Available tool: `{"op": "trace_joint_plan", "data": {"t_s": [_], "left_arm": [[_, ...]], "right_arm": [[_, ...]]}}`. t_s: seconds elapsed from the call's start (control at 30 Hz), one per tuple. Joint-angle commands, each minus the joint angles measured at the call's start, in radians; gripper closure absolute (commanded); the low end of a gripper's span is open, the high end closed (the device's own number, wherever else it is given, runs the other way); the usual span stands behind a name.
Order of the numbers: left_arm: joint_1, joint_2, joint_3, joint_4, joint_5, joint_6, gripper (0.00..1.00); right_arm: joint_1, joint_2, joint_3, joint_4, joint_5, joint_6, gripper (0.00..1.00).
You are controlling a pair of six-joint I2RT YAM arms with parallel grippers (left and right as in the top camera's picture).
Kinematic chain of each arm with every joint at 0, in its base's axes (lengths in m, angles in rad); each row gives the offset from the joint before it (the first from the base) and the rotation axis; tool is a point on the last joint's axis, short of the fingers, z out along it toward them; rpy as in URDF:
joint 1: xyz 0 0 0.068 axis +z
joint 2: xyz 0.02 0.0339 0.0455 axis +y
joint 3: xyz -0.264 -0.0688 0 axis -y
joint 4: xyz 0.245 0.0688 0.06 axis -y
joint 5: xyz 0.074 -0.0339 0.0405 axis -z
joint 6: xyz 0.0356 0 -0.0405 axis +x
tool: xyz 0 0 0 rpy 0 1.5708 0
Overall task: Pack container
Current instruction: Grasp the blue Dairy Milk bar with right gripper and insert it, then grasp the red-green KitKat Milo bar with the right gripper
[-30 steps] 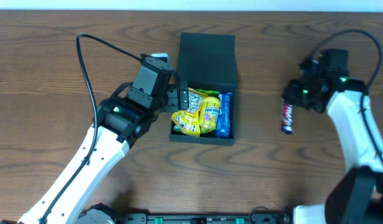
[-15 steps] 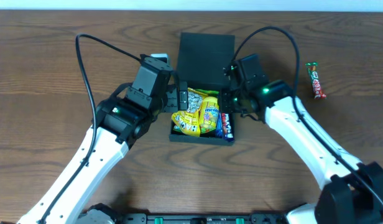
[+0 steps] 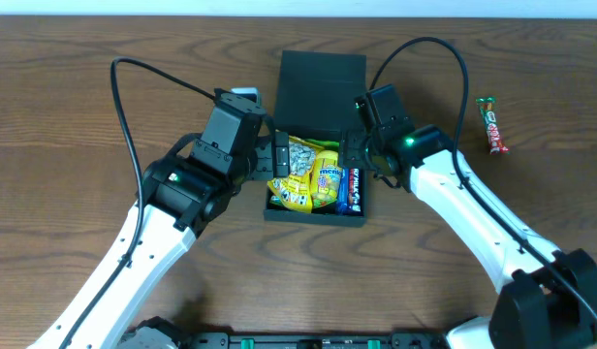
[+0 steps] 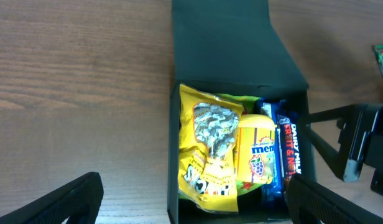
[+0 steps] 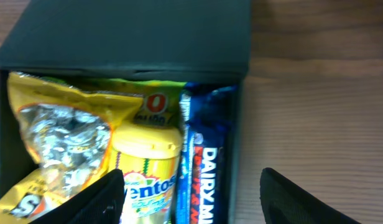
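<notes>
Soft, even light is falling; the container (image 3: 322, 78) is casting faint shadows, and the right wrist view is looking slightly blurred.

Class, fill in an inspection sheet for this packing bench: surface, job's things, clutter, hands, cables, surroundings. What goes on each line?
Surface: brown wood-grain table.
Job's things: dark container, lid flap open; inside lie a yellow packet, a Mentos pack and a Dairy Milk bar.
Clutter: one red-and-green snack bar lying loose on the table, right of the container.
Hands: left hand open at the container's left wall; right hand open over its right side; neither holds anything.
Cables: a black cable loops above the left arm, another above the right.
Surroundings: pale strip along the far edge; nothing else seen.
</notes>
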Motion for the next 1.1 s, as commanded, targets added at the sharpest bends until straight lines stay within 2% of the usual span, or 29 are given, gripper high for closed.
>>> {"op": "trace_joint_plan", "data": {"t_s": [0.0, 0.13, 0.27, 0.4, 0.47, 0.7, 1.07], "left_arm": [[0.003, -0.01, 0.018, -0.006, -0.021, 0.006, 0.05], [0.003, -0.01, 0.018, -0.005, -0.021, 0.006, 0.05], [0.003, -0.01, 0.018, -0.005, -0.021, 0.006, 0.05], [0.003, -0.01, 0.018, -0.004, -0.021, 0.006, 0.05], [0.003, -0.01, 0.018, -0.002, -0.021, 0.006, 0.05], [0.003, -0.01, 0.018, 0.009, -0.021, 0.006, 0.05], [0.003, -0.01, 0.018, 0.007, -0.021, 0.007, 0.05]], "right_arm": [[-0.032, -0.006, 0.006, -0.001, 0.116, -0.042, 0.29], [-0.143, -0.013, 0.007, 0.001, 0.184, -0.172, 0.28], [-0.34, -0.013, 0.006, 0.024, 0.183, -0.275, 0.27], [-0.565, 0.021, 0.004, 0.089, 0.105, -0.351, 0.34], [-0.616, 0.058, 0.004, 0.113, 0.08, -0.372, 0.34], [-0.682, 0.23, 0.004, 0.24, 0.106, -0.457, 0.28], [-0.715, 0.378, 0.004, 0.347, 0.063, -0.535, 0.31]]}}
